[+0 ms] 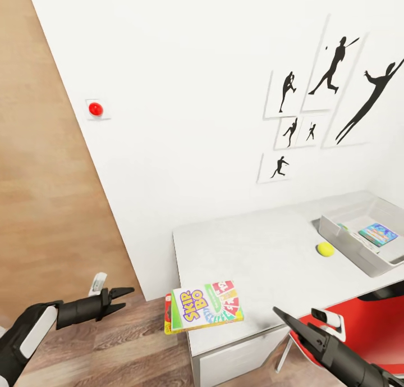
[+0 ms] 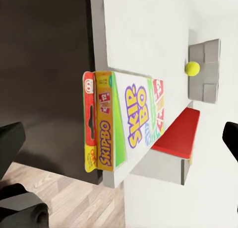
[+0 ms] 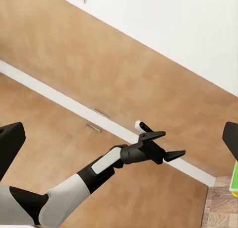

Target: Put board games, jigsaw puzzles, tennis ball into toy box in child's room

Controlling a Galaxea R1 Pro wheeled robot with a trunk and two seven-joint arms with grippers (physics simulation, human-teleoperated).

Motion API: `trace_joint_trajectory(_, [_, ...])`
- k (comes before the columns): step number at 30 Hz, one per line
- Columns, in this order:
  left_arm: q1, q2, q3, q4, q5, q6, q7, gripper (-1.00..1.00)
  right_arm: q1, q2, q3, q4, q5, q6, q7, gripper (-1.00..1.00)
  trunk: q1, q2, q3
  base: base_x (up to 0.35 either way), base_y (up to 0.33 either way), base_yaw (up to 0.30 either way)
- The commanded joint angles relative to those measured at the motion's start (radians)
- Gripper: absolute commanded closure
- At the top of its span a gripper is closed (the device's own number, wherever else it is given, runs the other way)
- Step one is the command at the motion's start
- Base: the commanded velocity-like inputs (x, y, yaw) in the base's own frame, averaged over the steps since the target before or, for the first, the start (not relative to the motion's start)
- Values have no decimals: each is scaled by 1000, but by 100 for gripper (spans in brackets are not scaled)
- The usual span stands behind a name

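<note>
The left gripper [image 1: 124,298] and right gripper [image 1: 282,317] are seen with jaws spread, empty. A Skip-Bo board game lies overhanging the table [image 1: 264,263] near edge. Farther off, the tennis ball [image 1: 325,249] lies just beside the toy box [image 1: 359,252].

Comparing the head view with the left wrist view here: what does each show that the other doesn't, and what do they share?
Head view alone: the black silhouette wall pictures, the round red wall button, and both open grippers, left and right. Left wrist view alone: the Skip-Bo box's yellow spine. Shared: the Skip-Bo box, yellow-green tennis ball, grey toy box, white table.
</note>
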Motion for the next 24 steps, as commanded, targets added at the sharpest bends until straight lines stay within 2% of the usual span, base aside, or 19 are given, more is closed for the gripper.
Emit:
trace_joint_trajectory(1, [-1, -1, 1, 2, -1, 3, -2, -100, 0, -2, -2, 0, -6, 8, -1, -100, 1, -2, -2, 0, 0, 0])
trace_joint_trajectory(7, [0, -4, 1, 8, -5, -2, -2, -100, -1, -2, -34, 16, -6, 23, 10, -100, 1, -2, -2, 0, 0, 0])
trace_joint_trajectory(13, [1, -5, 1, 9, -4, -3, -5, -100, -2, 3, -43, 63, -8, 18, 13, -100, 1, -2, -2, 0, 0, 0])
trace_joint_trajectory(18, [1, -1, 1, 9, 0, -1, -13, -100, -6, 7, -38, 9, -16, 60, 11, -100, 20, -37, -17, 0, 0, 0])
trace_joint_trajectory(24, [1, -3, 1, 9, 0, -1, -14, -100, -6, 6, -43, -3, -22, 85, 20, -100, 43, -79, -36, 0, 0, 0])
